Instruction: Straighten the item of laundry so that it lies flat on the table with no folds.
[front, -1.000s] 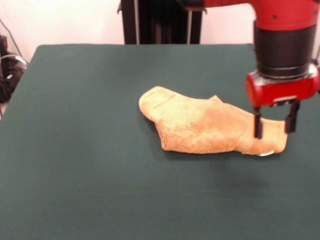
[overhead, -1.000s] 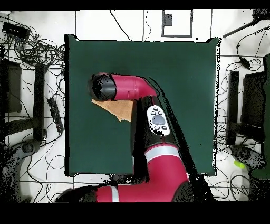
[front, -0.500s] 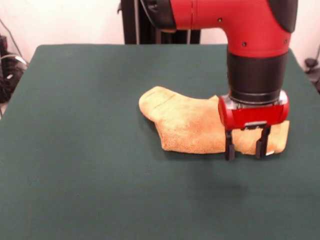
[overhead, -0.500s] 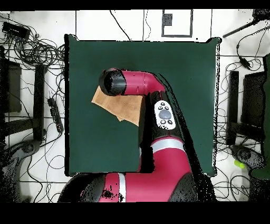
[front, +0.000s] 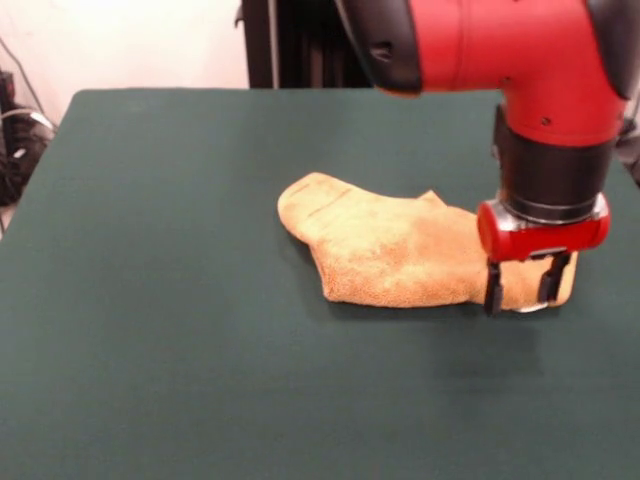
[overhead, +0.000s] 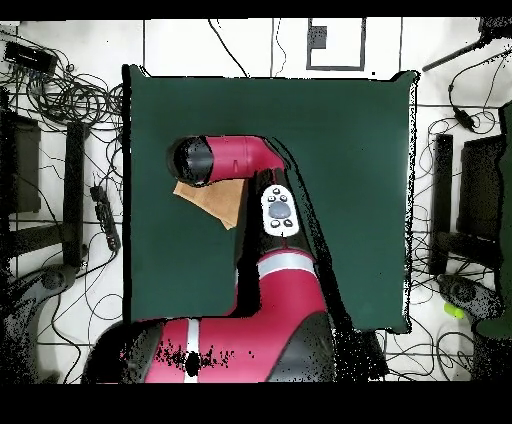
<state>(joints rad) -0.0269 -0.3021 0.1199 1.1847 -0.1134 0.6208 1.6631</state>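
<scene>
Fingers (front: 492, 288): two black prongs standing apart, pointing down, straddling the towel's end without clamping it. Gripper (front: 520, 288): hanging from the red and black arm (front: 520, 60), sitting at about 3 o'clock in the front view. Towel (front: 385, 245): golden-orange, lying bunched and folded on the table (front: 150, 300), reaching from centre toward 3 o'clock. Overhead, the arm is covering most of the towel (overhead: 215, 200).

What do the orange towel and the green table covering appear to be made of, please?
The towel looks like golden-orange terry cloth: a fuzzy, matte nap, with a flatter woven band near its rounded end. The table seems covered in dark green felt-like fabric, matte and even, without shine or visible weave.
</scene>
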